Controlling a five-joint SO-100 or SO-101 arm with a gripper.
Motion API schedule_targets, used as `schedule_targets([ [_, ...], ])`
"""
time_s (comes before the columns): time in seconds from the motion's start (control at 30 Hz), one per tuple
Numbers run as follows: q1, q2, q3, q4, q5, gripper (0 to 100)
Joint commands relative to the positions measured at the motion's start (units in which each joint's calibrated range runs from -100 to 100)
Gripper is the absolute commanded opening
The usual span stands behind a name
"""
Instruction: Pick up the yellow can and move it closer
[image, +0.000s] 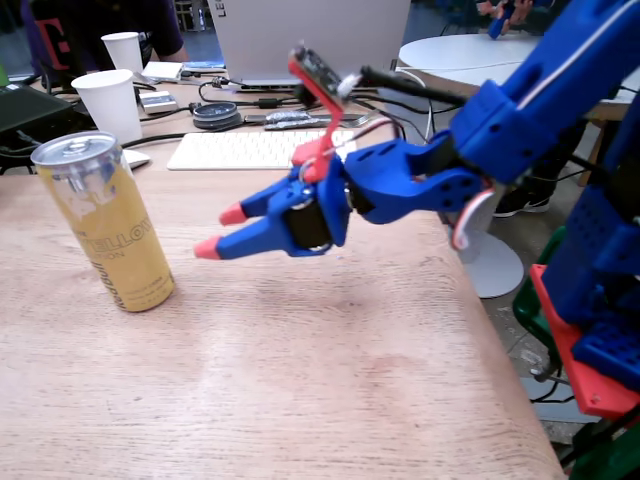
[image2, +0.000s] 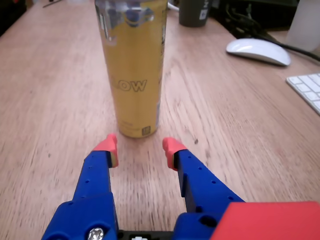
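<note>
Currently: gripper (image2: 140, 149) was spread, short of the yellow can (image2: 134, 70) | can stood upright on desk (image2: 60, 90) | advice: advance centred, close mid-body.

yellow can (image: 100, 222) upright, pincer (image: 220, 232) apart, open

From my end the yellow can (image: 107, 228) is gold-yellow with a silver top and dark lettering. The gripper (image2: 139, 146) is bright blue with red-pink fingertips (image2: 171, 146). The table (image: 300, 380) is light wood grain. I also see white paper cups (image: 110, 102), a white keyboard (image: 255, 148) and a white mouse (image2: 258, 51).
</note>
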Motion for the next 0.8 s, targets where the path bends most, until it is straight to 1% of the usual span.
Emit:
schedule_targets([
  [0.0, -0.20, 3.05, -8.63, -0.96, 0.20, 21],
  [0.03, -0.54, 3.90, -9.95, -1.29, 0.20, 21],
  [0.07, -0.71, 4.68, -10.71, -3.91, 0.20, 22],
  [0.1, -0.71, 6.82, -10.80, -7.61, 0.20, 25],
  [0.13, 0.64, 12.05, -9.95, -13.60, 0.20, 32],
  [0.17, 0.81, 13.42, -10.42, -15.41, 0.20, 35],
  [0.43, 1.15, 13.77, -10.99, -16.15, 0.20, 61],
  [0.53, 1.49, 13.77, -10.99, -16.15, 0.24, 62],
  [0.63, 1.99, 14.88, -16.56, -15.24, 0.29, 62],
  [0.7, 6.39, 20.03, -22.03, -15.24, 0.29, 62],
  [0.77, 7.58, 21.91, -25.72, -15.24, 0.29, 62],
])
